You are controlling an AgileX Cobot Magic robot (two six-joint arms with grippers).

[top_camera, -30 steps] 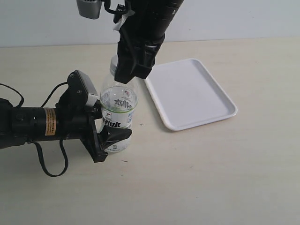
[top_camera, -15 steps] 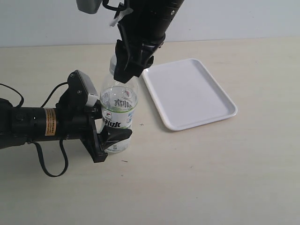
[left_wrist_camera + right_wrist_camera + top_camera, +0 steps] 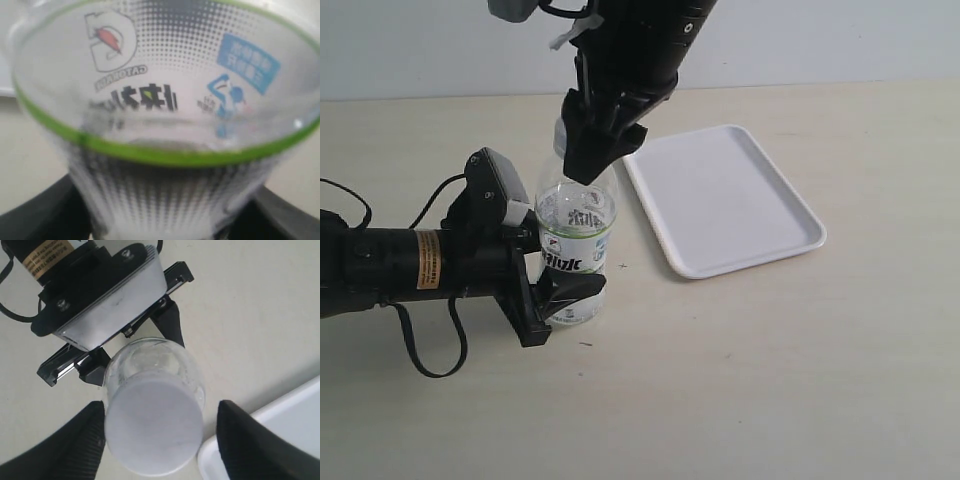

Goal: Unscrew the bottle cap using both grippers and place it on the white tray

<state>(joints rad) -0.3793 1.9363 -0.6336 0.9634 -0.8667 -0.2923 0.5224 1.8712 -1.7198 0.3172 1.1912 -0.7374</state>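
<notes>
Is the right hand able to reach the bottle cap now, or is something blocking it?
Probably yes: the right hand stands open astride the bottle cap, with nothing between.

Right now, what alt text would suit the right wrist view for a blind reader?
Seen from above, the white bottle cap sits between the open black fingers of the right gripper. Below, the left gripper clamps the bottle; a corner of the white tray shows.

Upright labelled bottle, bottle cap apparently on, stands beside white tray.
</notes>
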